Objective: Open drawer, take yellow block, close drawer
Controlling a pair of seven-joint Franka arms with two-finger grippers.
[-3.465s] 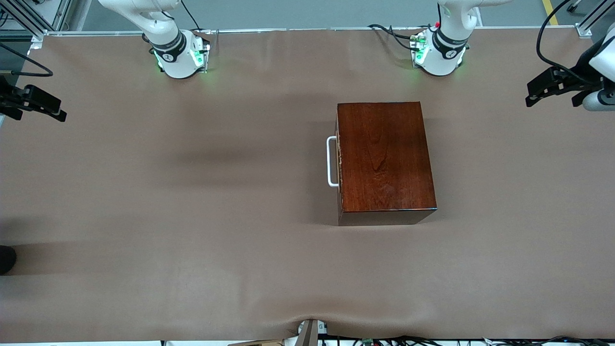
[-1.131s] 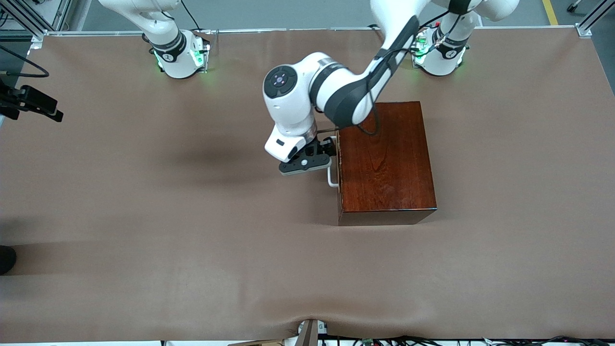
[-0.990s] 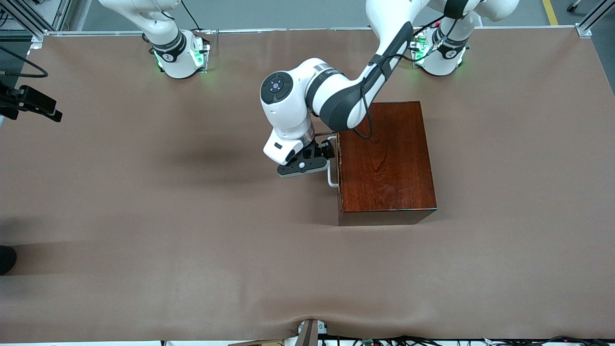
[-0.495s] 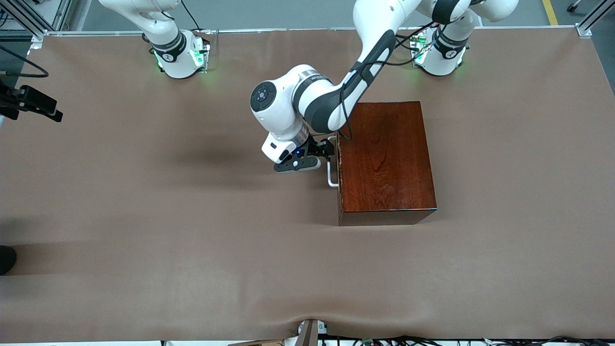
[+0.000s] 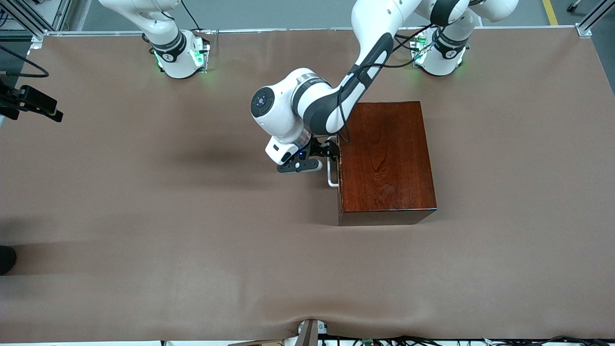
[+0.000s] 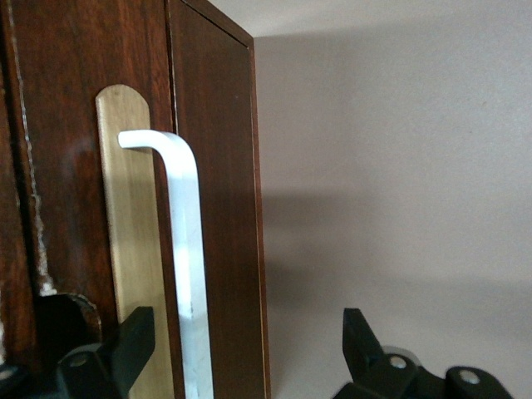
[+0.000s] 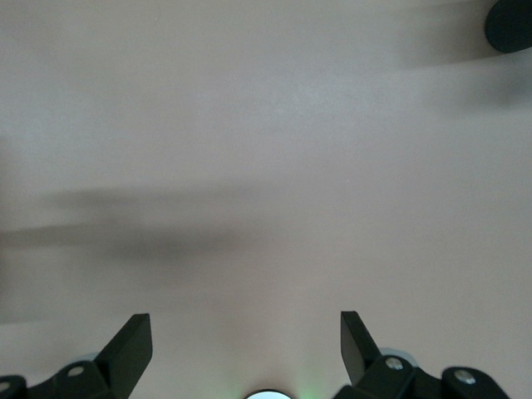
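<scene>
The dark reddish-brown wooden box (image 5: 387, 156) stands on the table nearer the left arm's base. Its drawer is shut, and the white bar handle (image 5: 331, 174) faces the right arm's end of the table. My left gripper (image 5: 330, 149) is at the handle, open. In the left wrist view the handle (image 6: 188, 274) runs between the black fingertips (image 6: 133, 341), close to one and untouched, over a pale wooden strip. The yellow block is hidden. My right gripper (image 5: 36, 102) waits open at the table's edge, over bare table (image 7: 245, 337).
Brown covering (image 5: 192, 216) spans the table. A dark round thing (image 5: 6, 259) sits at the edge by the right arm's end, also seen in the right wrist view (image 7: 511, 23). Cables (image 5: 384, 340) run along the edge nearest the front camera.
The left arm swung in from the table's end to the drawer's front. Over the last half second its gripper has edged closer to the handle. The right arm has stayed still.
</scene>
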